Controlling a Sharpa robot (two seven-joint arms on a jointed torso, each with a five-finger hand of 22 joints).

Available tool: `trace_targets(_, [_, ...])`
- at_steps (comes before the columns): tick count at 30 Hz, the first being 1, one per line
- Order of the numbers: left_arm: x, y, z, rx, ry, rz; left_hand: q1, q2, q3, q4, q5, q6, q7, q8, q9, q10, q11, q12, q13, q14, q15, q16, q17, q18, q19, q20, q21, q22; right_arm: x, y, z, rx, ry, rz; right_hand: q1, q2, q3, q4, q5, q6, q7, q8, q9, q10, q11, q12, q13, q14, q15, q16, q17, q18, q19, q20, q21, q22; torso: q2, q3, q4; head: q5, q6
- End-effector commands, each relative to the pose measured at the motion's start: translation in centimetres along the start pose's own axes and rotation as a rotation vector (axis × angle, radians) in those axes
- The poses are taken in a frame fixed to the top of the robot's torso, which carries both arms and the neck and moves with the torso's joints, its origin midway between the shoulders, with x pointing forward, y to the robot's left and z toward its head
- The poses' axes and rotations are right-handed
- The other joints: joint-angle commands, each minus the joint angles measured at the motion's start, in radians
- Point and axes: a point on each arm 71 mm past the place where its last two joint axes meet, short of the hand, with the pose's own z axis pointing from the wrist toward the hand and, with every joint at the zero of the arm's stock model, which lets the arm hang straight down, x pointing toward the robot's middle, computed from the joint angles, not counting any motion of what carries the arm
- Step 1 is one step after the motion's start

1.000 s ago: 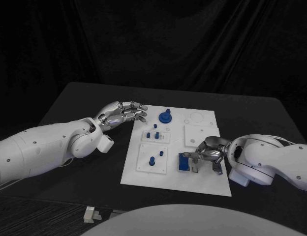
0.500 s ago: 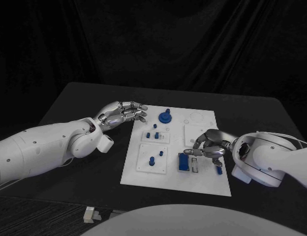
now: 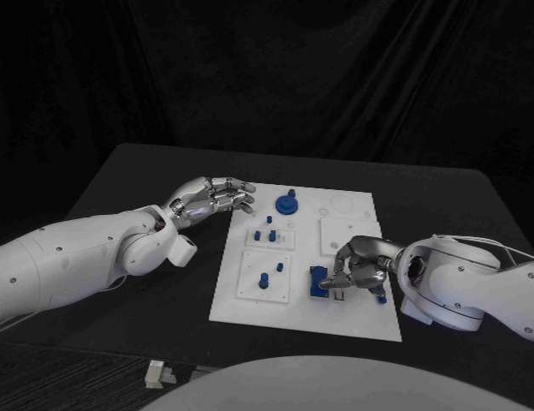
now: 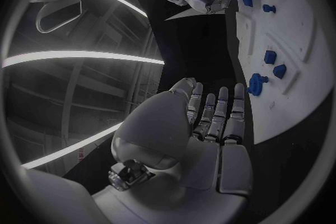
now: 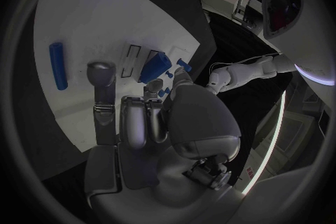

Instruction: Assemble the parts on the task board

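From the head camera I could not make out exactly what my right hand (image 3: 364, 267) was doing: its silver fingers were curled over the near right part of the flat white task board (image 3: 348, 318) and covered a small part of the rectangular blue block part (image 3: 328, 282) beneath them, so the contact was hidden there. The right wrist camera showed more: the blue block (image 5: 154, 67) sat just off the fingertips, tilted, with the thumb tip against it and the other fingers bent close, but I read it as sitting in its place on the board, not pinched, though the far side of the hand stayed out of sight. That same view also showed a long blue cylindrical peg (image 5: 57, 65) lying flat on the board, well to the side of the hand and apart from it, which the head view left hidden behind the hand. My left hand (image 3: 210, 199) hovered just off the board's far left edge, fingers loosely curled and apart, holding nothing; its own wrist camera showed the palm (image 4: 210, 140) bare. Just beyond its fingertips stood a round blue knob part (image 3: 288, 204) on the board, with several small blue pegs (image 3: 264, 234) standing further toward my right hand.
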Motion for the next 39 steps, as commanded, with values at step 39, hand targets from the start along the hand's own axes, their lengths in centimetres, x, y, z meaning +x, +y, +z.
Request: trace_targets(39, [0.24, 0.07, -0.02, 0.004, 0.015, -0.016, -0.004, 0.008, 0.010, 0.000, 0.004, 0.002, 0.008, -0.006, -0.002, 0.001, 0.010, -0.006, -0.002, 0.001, 0.005, -0.005, 0.001, 0.009, 0.000, 0.005, 0.006, 0.000, 0.80, -0.17, 0.98, 0.022, 0.014, -0.061, 0.152, -0.017, 0.139, -0.095, 0.145, 0.048, -0.004, 0.006, 0.040, 0.104, -0.010, 0.003, 0.263, 0.080, -0.011, 0.007, 0.133, -0.003, 0.042, -0.011, 0.001, 0.089, 0.000, -0.0006, 0.0005, 0.003, 0.000])
